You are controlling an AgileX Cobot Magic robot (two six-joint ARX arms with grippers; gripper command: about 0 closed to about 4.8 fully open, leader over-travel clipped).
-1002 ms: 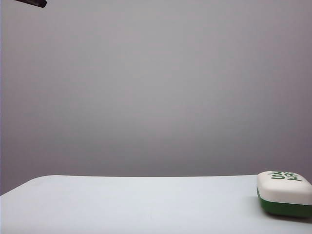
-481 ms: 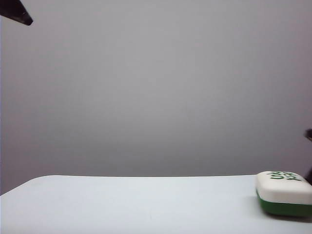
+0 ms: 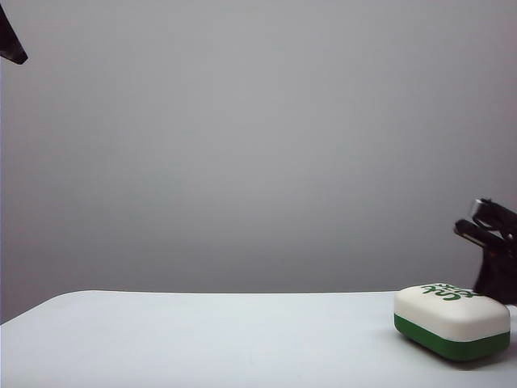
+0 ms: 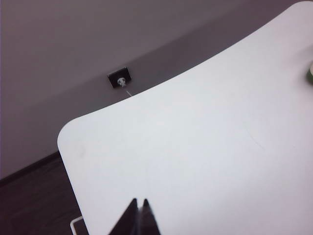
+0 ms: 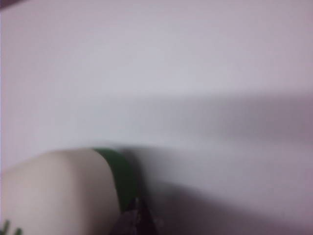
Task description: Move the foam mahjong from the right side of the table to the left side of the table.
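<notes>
Foam mahjong (image 3: 451,319) sits far right on the counter (image 3: 202,339). Right hand (image 5: 138,220) is pinched closed, right against its green base. Left hand (image 4: 138,215), closed too, hangs over the far-left corner near a wall socket (image 4: 120,78).

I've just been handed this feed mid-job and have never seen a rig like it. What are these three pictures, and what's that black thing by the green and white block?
This is a two-armed robot, and each arm ends in a two-finger end effector. The wide picture comes from a fixed camera facing the table. The other two come from cameras on the arms' wrists.

The only item on the table is the foam block, white on top with a green base, lying near the right edge. The black thing right behind it is the right end effector; its wrist camera shows the block blurred and very close. Nothing is held.

The left end effector is shut and empty above the table's bare left end.
</notes>
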